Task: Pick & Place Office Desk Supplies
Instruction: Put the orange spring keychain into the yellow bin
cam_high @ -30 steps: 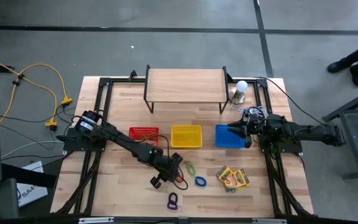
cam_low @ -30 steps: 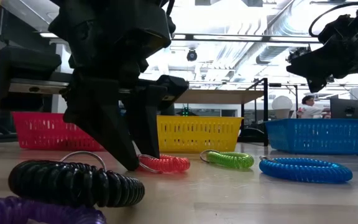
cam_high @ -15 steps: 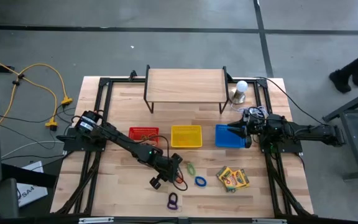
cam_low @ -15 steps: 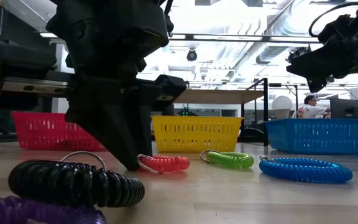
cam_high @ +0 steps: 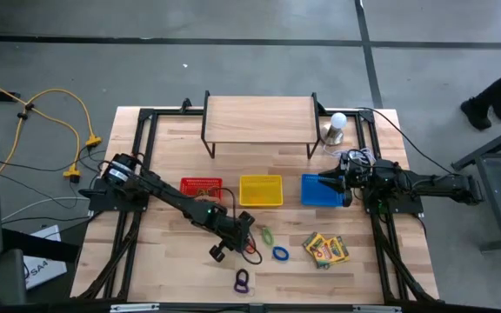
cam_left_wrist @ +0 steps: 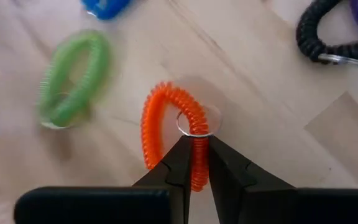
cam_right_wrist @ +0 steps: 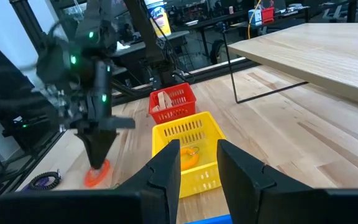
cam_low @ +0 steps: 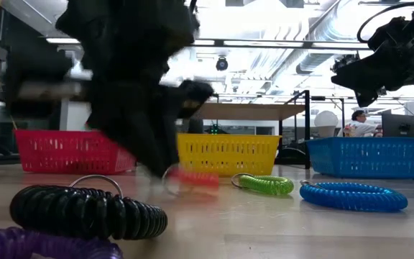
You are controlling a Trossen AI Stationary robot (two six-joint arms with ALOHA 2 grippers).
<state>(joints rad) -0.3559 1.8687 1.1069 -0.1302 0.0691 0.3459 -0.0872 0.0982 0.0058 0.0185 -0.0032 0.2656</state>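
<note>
My left gripper (cam_left_wrist: 195, 163) is shut on an orange coil ring (cam_left_wrist: 166, 134) at the table's front middle (cam_high: 250, 249), and it looks blurred in the low view (cam_low: 160, 162). Lying flat on the wood nearby are a green ring (cam_high: 267, 234), a blue ring (cam_high: 280, 253), a purple ring (cam_high: 242, 280) and a black coil (cam_low: 85, 212). Yellow-and-green crayon boxes (cam_high: 325, 249) lie to the right. My right gripper (cam_right_wrist: 197, 165) hangs open over the blue basket (cam_high: 318, 193), holding nothing. My left gripper pinches one strand of the orange coil (cam_left_wrist: 196, 149), just beside its metal key ring (cam_left_wrist: 194, 122). One finger stands inside the loop and one outside. The fingers slant down from the table's left. The rest of the loop lies ahead of the fingertips, low over the wood.
A red basket (cam_high: 201, 188), a yellow basket (cam_high: 260, 190) and the blue one stand in a row mid-table. Behind them is a wooden shelf (cam_high: 259, 120), with a white bulb (cam_high: 337, 127) at its right end. A person sits in the room beyond the table (cam_low: 356, 124).
My left gripper has shut its fingers on the orange coil, taking hold of it beside the metal ring. It has then begun to rise a little, and the coil has come up slightly with it.
</note>
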